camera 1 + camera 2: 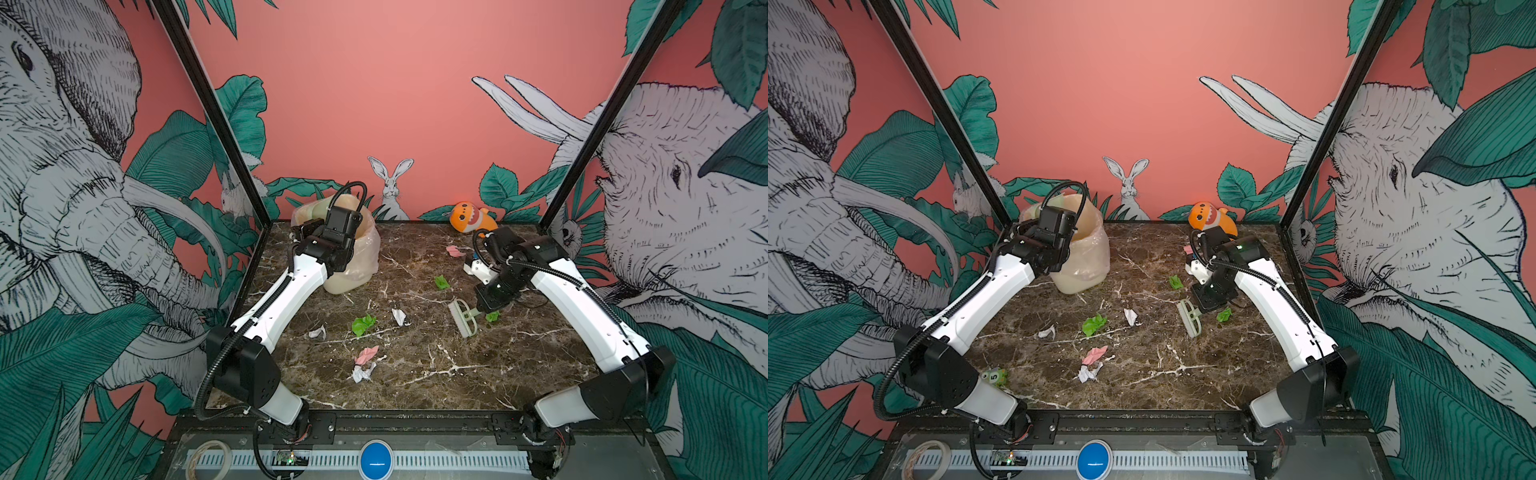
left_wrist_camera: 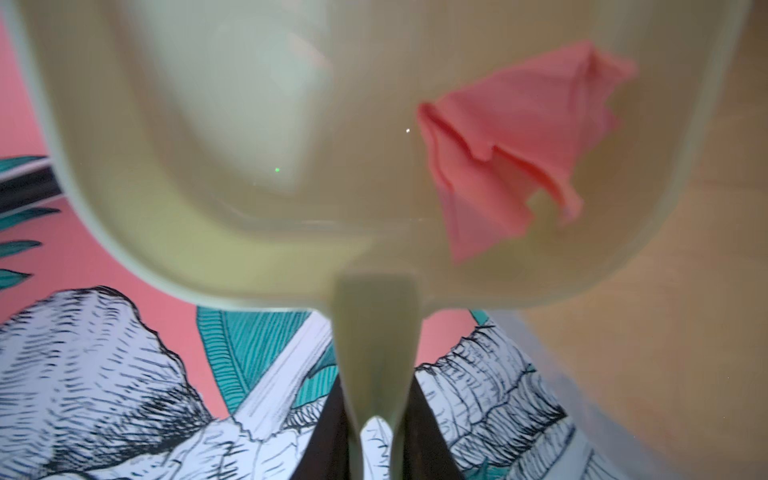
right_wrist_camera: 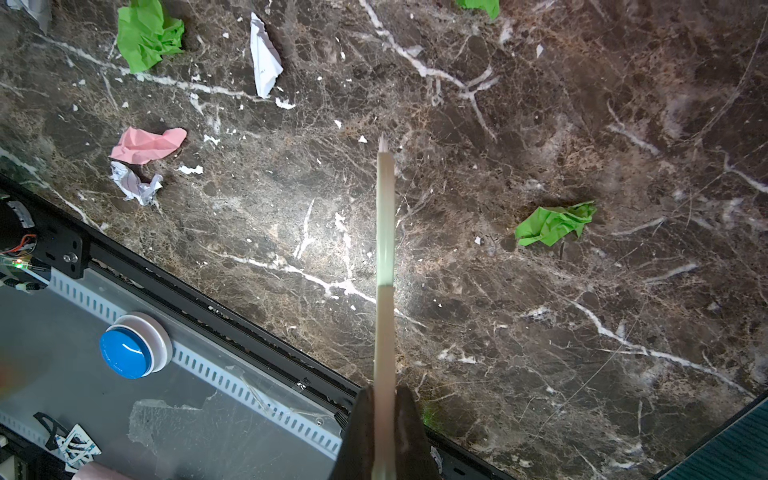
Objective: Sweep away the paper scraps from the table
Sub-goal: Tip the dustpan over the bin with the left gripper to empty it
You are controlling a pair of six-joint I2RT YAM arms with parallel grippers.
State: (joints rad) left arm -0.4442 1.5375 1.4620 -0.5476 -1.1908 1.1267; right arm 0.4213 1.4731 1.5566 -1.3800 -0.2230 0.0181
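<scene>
Marble-patterned table (image 1: 478, 374), featherlight crumpled paper scraps (image 1: 363, 325) right of cream bin (image 1: 360, 262): sweep, don't pinch; left gripper (image 2: 376, 432) pinching pale green dustpan (image 2: 208, 145), right gripper (image 3: 384, 428) pinching matching brush (image 1: 462, 318)

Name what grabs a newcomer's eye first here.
Bright green, pink and white paper scraps litter the middle of the dark marble table. At the far edge lies an orange plush shark. By the far-left bin, the left gripper holds a pale green dustpan with one pink scrap in it.
</scene>
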